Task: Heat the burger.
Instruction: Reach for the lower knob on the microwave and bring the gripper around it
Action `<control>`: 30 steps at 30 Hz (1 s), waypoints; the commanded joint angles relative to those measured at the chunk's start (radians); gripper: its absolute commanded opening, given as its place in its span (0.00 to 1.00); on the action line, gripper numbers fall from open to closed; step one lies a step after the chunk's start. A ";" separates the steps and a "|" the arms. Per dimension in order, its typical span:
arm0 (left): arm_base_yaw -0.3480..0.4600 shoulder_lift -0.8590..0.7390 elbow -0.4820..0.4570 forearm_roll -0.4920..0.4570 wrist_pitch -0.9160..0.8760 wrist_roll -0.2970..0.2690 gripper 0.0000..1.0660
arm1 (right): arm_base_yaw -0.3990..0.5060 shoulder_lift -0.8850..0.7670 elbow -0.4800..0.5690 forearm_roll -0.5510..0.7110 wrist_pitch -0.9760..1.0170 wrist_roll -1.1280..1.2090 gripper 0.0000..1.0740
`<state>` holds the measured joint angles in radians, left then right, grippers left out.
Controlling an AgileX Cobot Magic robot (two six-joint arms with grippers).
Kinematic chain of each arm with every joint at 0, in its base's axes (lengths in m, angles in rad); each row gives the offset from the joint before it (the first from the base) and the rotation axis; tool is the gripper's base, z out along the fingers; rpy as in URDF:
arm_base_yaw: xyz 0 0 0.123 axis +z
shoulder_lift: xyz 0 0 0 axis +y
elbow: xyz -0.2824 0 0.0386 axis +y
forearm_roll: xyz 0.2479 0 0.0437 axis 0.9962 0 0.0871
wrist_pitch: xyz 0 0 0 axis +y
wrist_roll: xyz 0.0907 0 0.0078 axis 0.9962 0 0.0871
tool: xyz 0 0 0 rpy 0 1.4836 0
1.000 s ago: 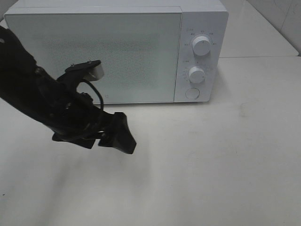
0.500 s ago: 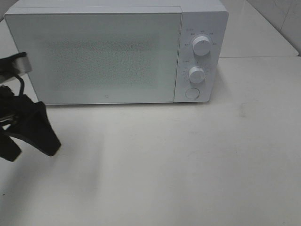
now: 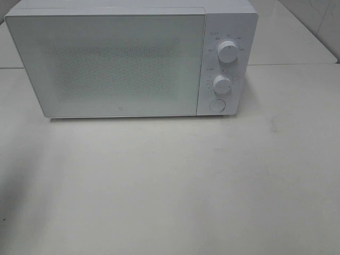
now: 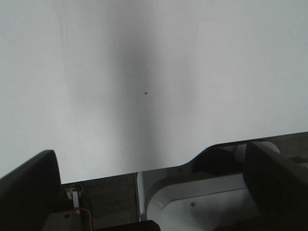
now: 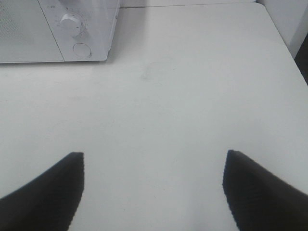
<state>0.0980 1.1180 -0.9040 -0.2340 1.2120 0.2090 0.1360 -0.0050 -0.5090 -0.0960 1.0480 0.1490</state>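
The burger is out of view in every frame. A white microwave stands at the back of the white table with its door shut. Neither arm shows in the exterior high view. In the left wrist view my left gripper is open and holds nothing, its dark fingers wide apart over the table's edge. My right gripper is also open and bare above the tabletop, with the microwave's control side farther off.
The microwave's panel carries two round knobs and a round button. The white table stretches in front of it. A grey and white frame lies below the table edge in the left wrist view.
My left arm has swung away to the left from in front of the microwave door and left the exterior high view. The microwave has not moved.
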 commanded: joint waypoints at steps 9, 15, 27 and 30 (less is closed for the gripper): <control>0.003 -0.348 0.001 0.046 0.028 -0.037 0.92 | -0.007 -0.026 0.000 0.000 -0.009 -0.014 0.71; 0.003 -0.511 0.043 0.097 0.022 -0.081 0.92 | -0.007 -0.026 0.000 0.000 -0.009 -0.014 0.71; 0.003 -0.760 0.344 0.123 -0.089 -0.072 0.92 | -0.007 -0.026 0.000 0.000 -0.009 -0.014 0.71; 0.003 -0.811 0.375 0.123 -0.123 -0.089 0.92 | -0.007 -0.026 0.000 0.000 -0.009 -0.014 0.71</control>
<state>0.0990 0.3530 -0.5530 -0.1130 1.1390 0.1370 0.1360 -0.0050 -0.5090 -0.0960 1.0470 0.1490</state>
